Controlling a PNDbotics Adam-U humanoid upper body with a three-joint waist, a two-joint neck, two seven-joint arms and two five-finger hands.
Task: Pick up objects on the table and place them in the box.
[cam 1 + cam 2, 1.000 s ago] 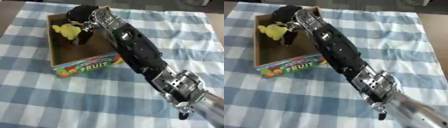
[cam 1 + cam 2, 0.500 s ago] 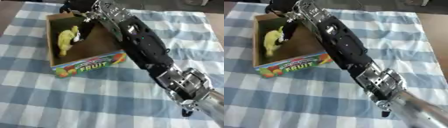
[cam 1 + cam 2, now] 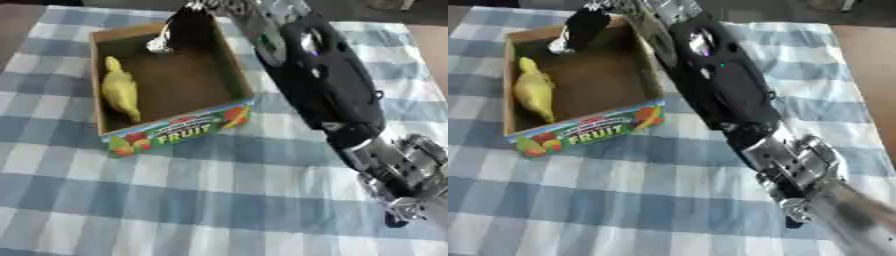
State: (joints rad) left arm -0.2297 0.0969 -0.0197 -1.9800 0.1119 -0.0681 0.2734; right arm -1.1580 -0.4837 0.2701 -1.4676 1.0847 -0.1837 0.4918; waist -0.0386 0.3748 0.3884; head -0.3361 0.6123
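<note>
A yellow, plump toy (image 3: 121,91) lies along the left wall inside the cardboard box (image 3: 179,132), whose front is printed FRUIT. My right arm (image 3: 322,87) stretches from the lower right up across the box's right side. My right hand (image 3: 582,28) hangs over the box's back edge, fingers roughly level and relaxed, open and holding nothing. It is apart from the toy, above and to its right. My left hand shows in neither view.
The box stands on a blue and white checked cloth (image 3: 184,200) that covers the table. Bare brown tabletop (image 3: 870,75) shows along the right edge.
One second ago my right hand held the yellow toy over the box. It let go; the toy now lies against the left wall, and the hand has lifted toward the back edge.
</note>
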